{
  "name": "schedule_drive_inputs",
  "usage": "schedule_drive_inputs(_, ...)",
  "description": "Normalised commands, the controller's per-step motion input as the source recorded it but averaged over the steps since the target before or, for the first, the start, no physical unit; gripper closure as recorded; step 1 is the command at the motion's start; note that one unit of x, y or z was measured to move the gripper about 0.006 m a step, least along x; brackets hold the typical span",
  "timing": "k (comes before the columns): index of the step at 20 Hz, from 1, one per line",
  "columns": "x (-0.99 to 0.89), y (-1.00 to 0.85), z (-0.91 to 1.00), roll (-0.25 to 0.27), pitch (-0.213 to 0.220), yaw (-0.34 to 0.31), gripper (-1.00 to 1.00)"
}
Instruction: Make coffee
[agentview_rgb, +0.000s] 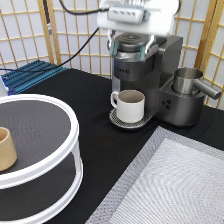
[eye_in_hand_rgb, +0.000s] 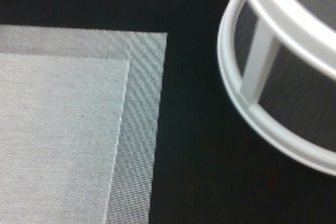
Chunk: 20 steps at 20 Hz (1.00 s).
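Cream-white mug (agentview_rgb: 131, 105) is set on the coffee machine (agentview_rgb: 145, 75) drip tray to catch the brew; gripper (agentview_rgb: 132, 46) is spread open in front of the machine; no pod is seen.

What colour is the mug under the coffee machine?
Cream-white mug, dark inside; clearest in the exterior view.

The tool (agentview_rgb: 131, 45) hangs in front of the dark grey coffee machine (agentview_rgb: 150, 75). The cream-white handled mug (agentview_rgb: 129, 105) stands on the machine's tray. The steel milk jug (agentview_rgb: 187, 81) sits toward the exterior view's right of the tool, the white two-tier round rack (agentview_rgb: 50, 150) far toward the bottom left, the tan handleless cup (agentview_rgb: 6, 148) on it.
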Motion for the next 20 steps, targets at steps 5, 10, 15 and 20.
schedule_drive_inputs(5, -0.07, -0.03, 0.69, 0.200, 0.116, 0.061, -1.00)
schedule_drive_inputs(10, -0.04, -0.42, 0.51, 0.285, 0.123, 0.073, -1.00)
schedule_drive_inputs(15, -0.38, -0.13, 0.65, 0.191, 0.007, 0.069, -1.00)
schedule_drive_inputs(20, -0.28, 0.21, 0.64, 0.041, -0.034, 0.268, -1.00)
